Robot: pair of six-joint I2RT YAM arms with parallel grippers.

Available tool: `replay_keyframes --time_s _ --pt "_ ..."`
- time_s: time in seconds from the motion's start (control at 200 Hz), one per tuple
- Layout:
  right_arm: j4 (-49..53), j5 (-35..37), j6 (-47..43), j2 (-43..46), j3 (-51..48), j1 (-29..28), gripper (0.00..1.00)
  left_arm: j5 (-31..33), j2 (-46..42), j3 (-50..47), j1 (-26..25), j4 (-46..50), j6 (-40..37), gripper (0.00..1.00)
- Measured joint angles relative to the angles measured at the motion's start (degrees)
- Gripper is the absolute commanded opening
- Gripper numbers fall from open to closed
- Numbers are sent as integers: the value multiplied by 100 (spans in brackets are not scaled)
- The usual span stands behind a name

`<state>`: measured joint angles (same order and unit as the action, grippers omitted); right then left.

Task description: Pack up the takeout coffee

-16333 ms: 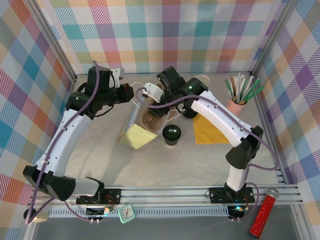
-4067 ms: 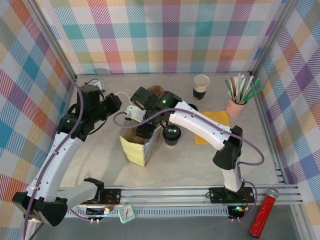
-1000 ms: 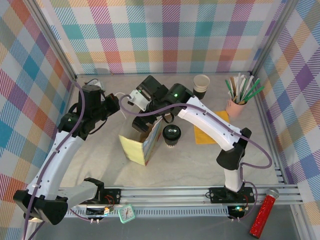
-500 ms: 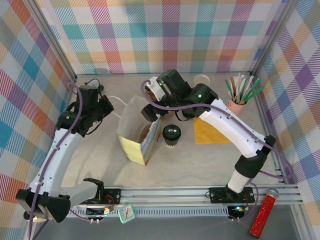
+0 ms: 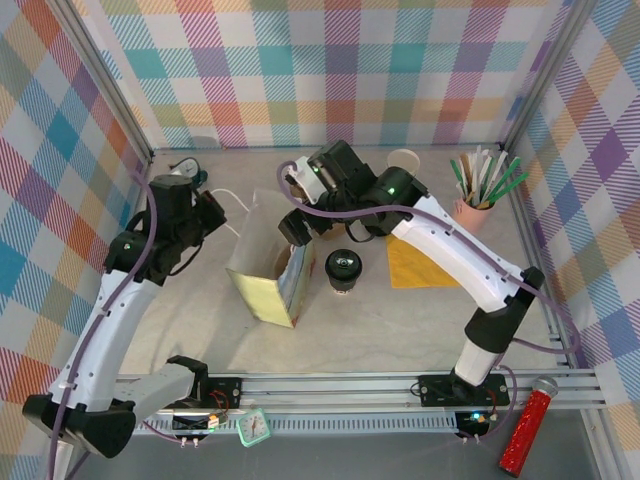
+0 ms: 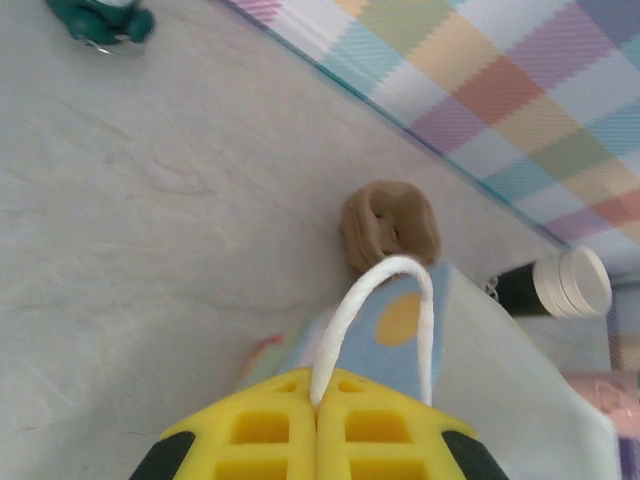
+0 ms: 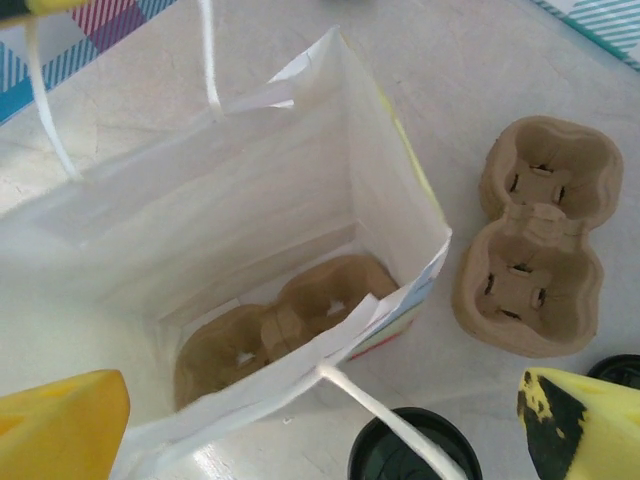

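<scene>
The takeout coffee (image 5: 344,268) stands upright on the counter (image 5: 380,330), lid on, just beside the right wall of the open paper bag (image 5: 262,275). In the right wrist view its glossy lid (image 7: 410,448) sits at the bottom edge, close under the bag's near rim. It is not packed yet. 1 pulp cup carrier (image 7: 285,322) lies flat on the bag's floor with its 2 wells facing up. A 2nd carrier (image 7: 535,235) lies outside on the counter.

The right claw (image 7: 320,400) hangs above the bag's mouth, its yellow fingers spread wide and holding nothing. The left claw (image 6: 318,405) is pinched tight on the bag's white loop handle (image 6: 345,320), and in the top view it pulls that side toward the left (image 5: 207,212).

The step in hand looks like fetching the cup.

- **Approach:** the right claw should move off the bag and come down squarely over the coffee.
- **Grip:** close on the paper wall below the lid rather than on the slick lid, which could pop loose or slip.
- **Lift:** take it straight up and keep it level.
- **Entry:** clear the rim and the near handle (image 7: 365,405), which droops right beside the lid and may snag a finger.
- **Bag:** the left claw should hold its handle taut so the thin walls do not fold inward.
- **Placement:** lower the cup until it seats in 1 well, and only then release it.
</scene>
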<state>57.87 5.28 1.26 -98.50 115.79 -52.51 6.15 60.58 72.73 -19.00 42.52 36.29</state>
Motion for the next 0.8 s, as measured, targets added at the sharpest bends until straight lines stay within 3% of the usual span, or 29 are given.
replay_keyframes --time_s 0.08,0.17,0.275,0.445,0.8 --pt "2 -33 0 -74 50 0 99 57 223 46 -601 -76 2 0" --pt "4 -35 -4 -96 59 0 99 107 446 103 -911 -57 -13 0" --pt "2 -35 -17 -96 59 0 99 367 428 138 -763 48 -55 0" --pt "0 -42 -20 -96 59 0 99 337 122 131 42 81 -101 0" --pt "4 -151 -44 -140 136 0 99 -52 234 111 -348 -90 -94 0"
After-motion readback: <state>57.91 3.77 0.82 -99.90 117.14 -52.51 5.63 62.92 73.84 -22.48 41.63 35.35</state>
